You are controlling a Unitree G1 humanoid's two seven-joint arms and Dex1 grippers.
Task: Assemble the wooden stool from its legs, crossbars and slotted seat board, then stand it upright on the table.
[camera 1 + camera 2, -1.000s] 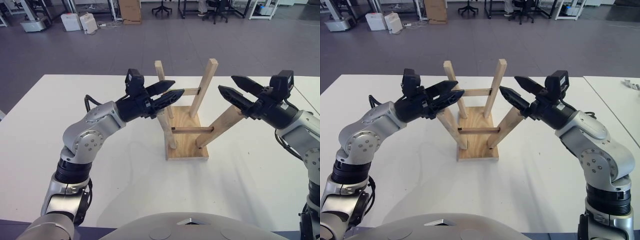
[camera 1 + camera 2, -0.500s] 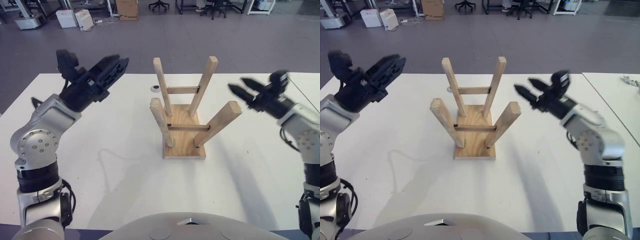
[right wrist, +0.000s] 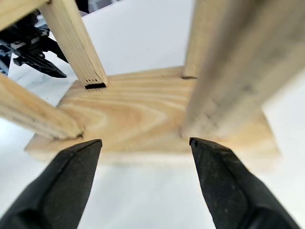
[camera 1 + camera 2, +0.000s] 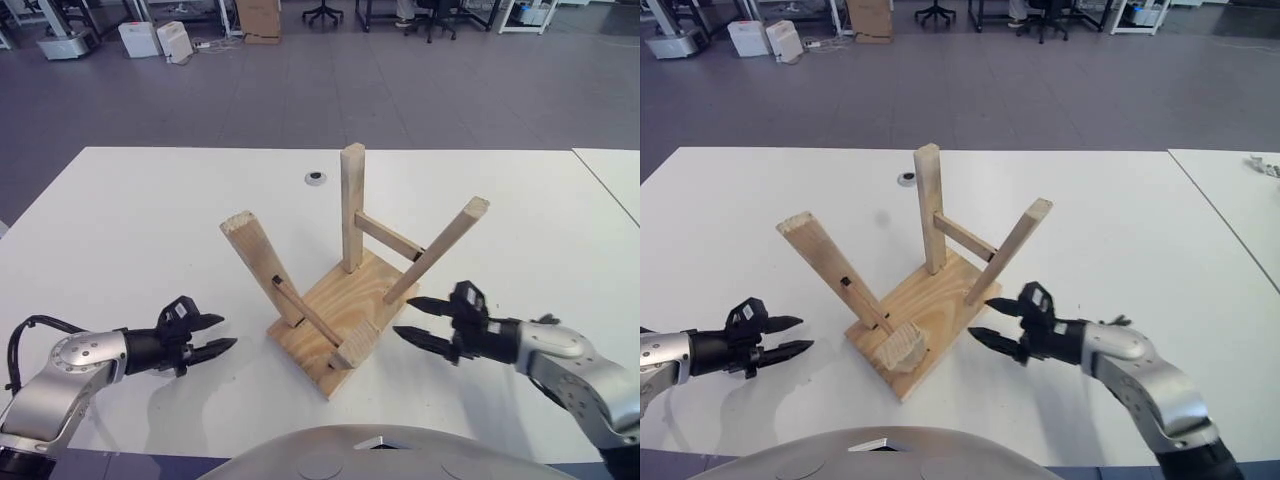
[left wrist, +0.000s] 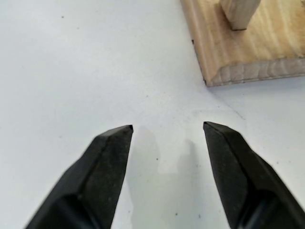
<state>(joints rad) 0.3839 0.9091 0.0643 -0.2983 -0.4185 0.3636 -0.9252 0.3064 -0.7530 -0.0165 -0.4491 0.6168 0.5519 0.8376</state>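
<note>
The wooden stool (image 4: 335, 330) rests upside down on the white table (image 4: 120, 230), seat board flat and turned diagonally, legs (image 4: 352, 205) pointing up and outward, with crossbars (image 4: 386, 236) joining them. My left gripper (image 4: 226, 332) hovers low over the table, a short way left of the board, open and empty. In the left wrist view that gripper (image 5: 167, 128) faces a corner of the board (image 5: 238, 52). My right gripper (image 4: 402, 316) is open at the board's right edge, touching nothing. In the right wrist view its fingers (image 3: 144, 142) frame the board's edge (image 3: 143, 109).
A small dark round object (image 4: 315, 178) lies on the table behind the stool. A second white table (image 4: 612, 175) stands to the right. Bare tabletop stretches to the left and right of the stool. The left gripper (image 3: 33, 47) shows beyond the stool's legs in the right wrist view.
Both arms have dropped from high beside the leg tops to table level at either side of the seat board. The stool now sits turned diagonally and nearer the front edge.
</note>
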